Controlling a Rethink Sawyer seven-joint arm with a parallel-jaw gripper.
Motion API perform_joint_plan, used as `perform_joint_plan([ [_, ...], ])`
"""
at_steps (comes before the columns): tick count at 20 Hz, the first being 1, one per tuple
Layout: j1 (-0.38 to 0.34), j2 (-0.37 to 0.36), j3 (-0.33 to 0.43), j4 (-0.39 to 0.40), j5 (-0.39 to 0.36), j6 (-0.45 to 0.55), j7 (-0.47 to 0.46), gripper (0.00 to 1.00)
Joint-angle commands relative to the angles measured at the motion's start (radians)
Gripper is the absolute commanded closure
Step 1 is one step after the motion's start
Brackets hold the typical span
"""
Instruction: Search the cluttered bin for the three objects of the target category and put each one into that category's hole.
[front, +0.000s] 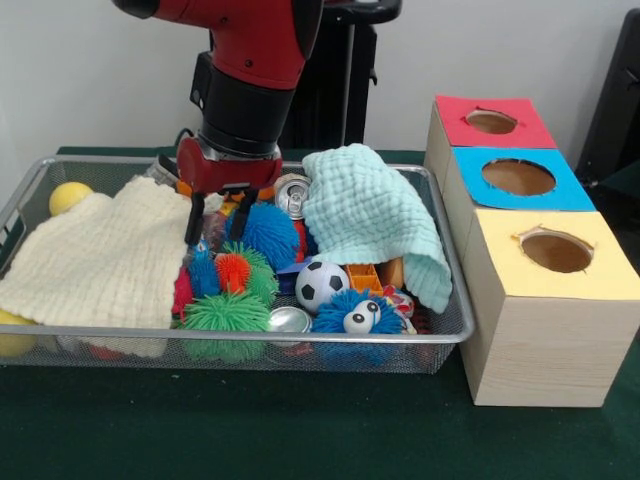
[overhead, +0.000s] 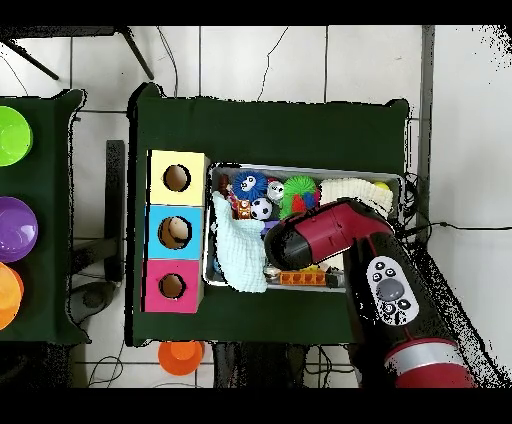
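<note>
The silver wire-mesh bin (front: 300, 338) is full of toys and cloths; it also shows in the overhead view (overhead: 300, 169). My gripper (front: 216, 228) hangs low over the bin's middle. Its black fingers (front: 193, 222) are spread apart and dip into the clutter beside a blue spiky ball (front: 268, 232). No see-through bottle with a blue label shows clearly; something pale sits between the fingers, too unclear to name. The blue-surround hole (front: 518, 177) is the middle hole of the pale wooden box (front: 540, 350), right of the bin. In the overhead view the arm (overhead: 330, 235) hides the gripper; the blue hole (overhead: 175, 232) shows.
A cream cloth (front: 100, 260) covers the bin's left, a mint cloth (front: 375, 220) its right. Soda cans (front: 292, 195) (front: 288, 320), a soccer ball (front: 320, 285), spiky balls (front: 225, 315) and a yellow ball (front: 68, 196) lie around. The red hole (front: 491, 121) and yellow hole (front: 556, 252) flank the blue one.
</note>
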Motion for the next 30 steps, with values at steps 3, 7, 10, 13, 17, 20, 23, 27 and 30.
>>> perform_joint_plan([
  [3,0.019,0.068,-0.031,-0.077,-0.073,-0.028,0.004,0.0],
  [7,0.013,0.083,-0.032,-0.076,-0.068,-0.049,0.003,0.0],
  [10,0.008,0.097,-0.029,-0.079,-0.062,-0.056,0.0,0.0],
  [13,0.004,0.104,-0.027,-0.081,-0.055,-0.056,-0.007,0.0],
  [17,0.007,0.113,-0.034,-0.089,-0.057,-0.052,-0.006,0.0],
  [20,0.005,0.119,-0.031,-0.09,-0.05,-0.05,-0.01,0.0],
  [23,0.011,0.125,-0.039,-0.097,-0.055,-0.043,-0.009,0.0],
  [27,0.035,0.119,-0.062,-0.108,-0.068,-0.005,-0.016,0.0],
  [30,0.051,0.123,-0.075,-0.121,-0.069,0.019,-0.02,0.0],
])
